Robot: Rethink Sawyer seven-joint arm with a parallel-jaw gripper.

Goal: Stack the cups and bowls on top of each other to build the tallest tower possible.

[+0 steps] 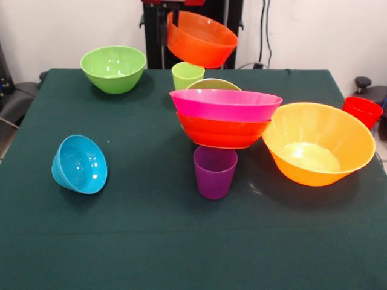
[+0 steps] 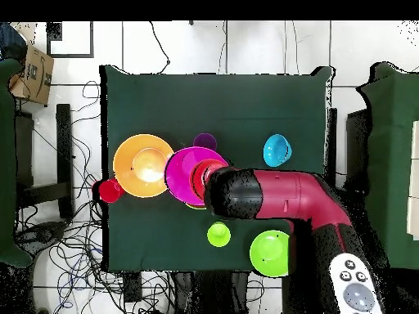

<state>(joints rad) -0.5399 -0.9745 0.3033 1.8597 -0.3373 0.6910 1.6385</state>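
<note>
The tower [image 1: 225, 118] stands two or three bowls high mid-table; the end effector [image 1: 172, 18] apparently grips an airborne orange-red bowl [image 1: 201, 39], six pieces unstacked.

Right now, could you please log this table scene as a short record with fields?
held: glossy orange-red plastic bowl, tilted, in the air above the pile, hanging from the arm; gripper hidden
pile: large pink plastic bowl nested in a red-orange bowl
behind pile: lime green bowl rim; lime green cup
in front: purple tapered cup, upright
loose: large orange bowl; blue bowl on its side; lime green bowl; red cup at the table edge
</note>
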